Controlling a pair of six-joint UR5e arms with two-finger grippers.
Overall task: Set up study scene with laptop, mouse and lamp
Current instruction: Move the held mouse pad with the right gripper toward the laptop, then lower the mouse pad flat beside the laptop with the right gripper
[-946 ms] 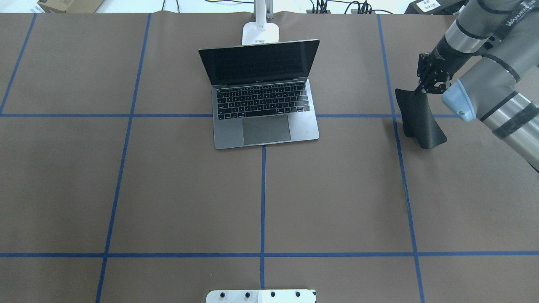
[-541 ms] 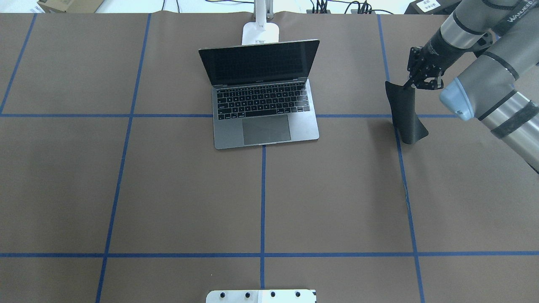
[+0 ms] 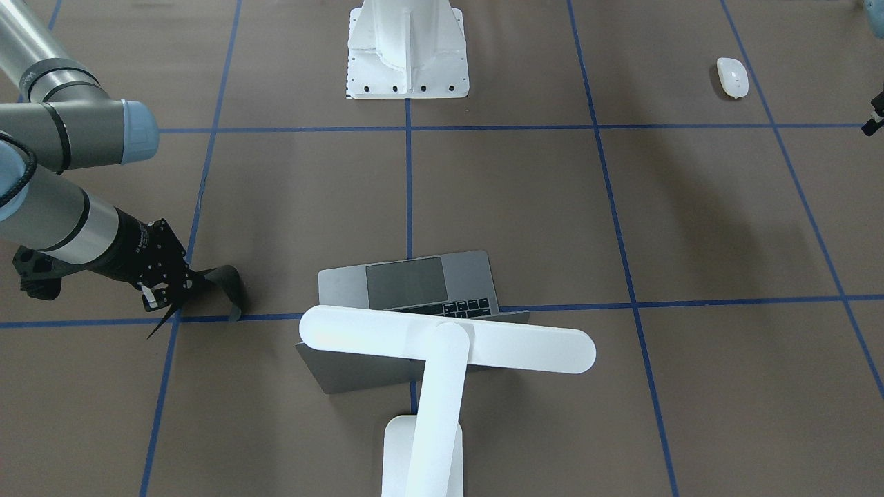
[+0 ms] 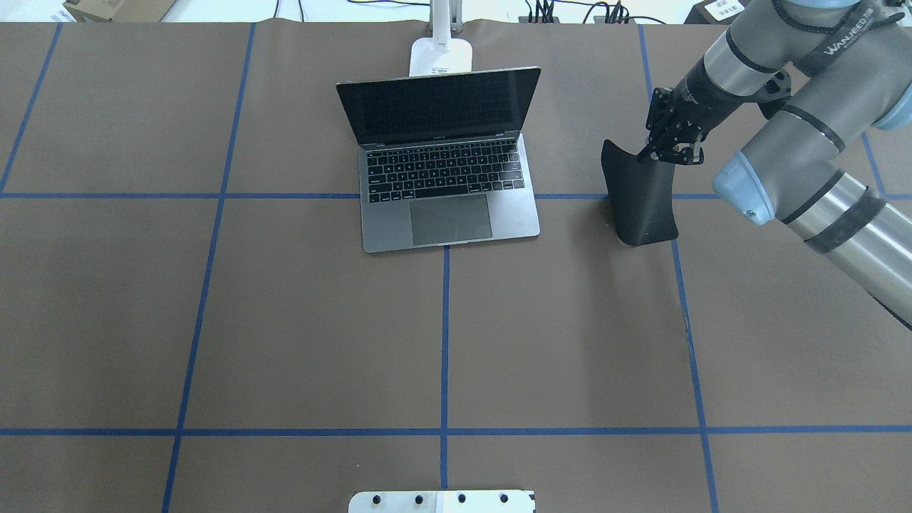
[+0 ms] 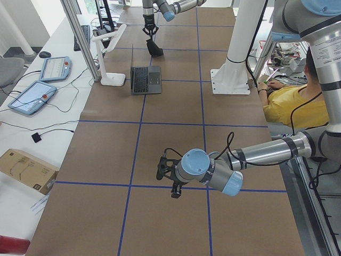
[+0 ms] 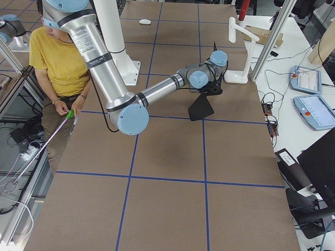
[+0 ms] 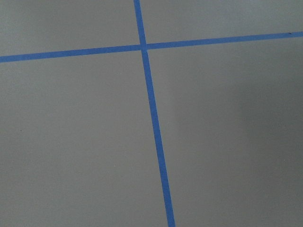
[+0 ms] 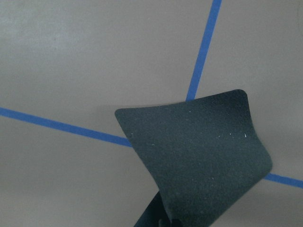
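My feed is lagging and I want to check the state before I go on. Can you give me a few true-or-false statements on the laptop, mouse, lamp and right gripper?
1. The laptop stands open on the table. True.
2. The right gripper is holding the mouse. False: it is shut on a black mat, which hangs bent from it. The mouse lies on the table with no gripper on it.
3. The lamp has its base behind the laptop's screen, on the side away from the robot. True.
4. The mouse sits right beside the laptop's trackpad. False: it lies well away from the laptop, on the robot's left.
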